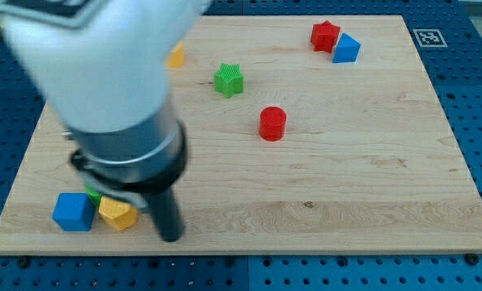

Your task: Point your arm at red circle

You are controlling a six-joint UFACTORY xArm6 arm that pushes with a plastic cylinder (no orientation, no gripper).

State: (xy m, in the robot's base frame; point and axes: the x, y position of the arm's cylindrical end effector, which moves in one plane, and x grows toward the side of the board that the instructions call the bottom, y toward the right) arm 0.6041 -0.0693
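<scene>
Camera view, your xArm6 at work over the wooden table (370,202): nearest you, at the view's bottom left, my tip (171,238) rests on the wood just right of a yellow block (116,213), which touches a blue cube (73,211). A sliver of a green block (93,194) peeks out behind those two, mostly hidden by the arm, so you cannot make out its shape. You see no hand here, only the dark rod, so nothing can be said of open or shut. Further up, near the middle of the table, the red circle (272,124) stands alone, well apart from my tip and up to its right. Beyond it to the left sits a green star (229,80), then a yellow block (176,56) half hidden by the arm. At the view's top right, a red star (325,35) touches a blue block (347,48).
</scene>
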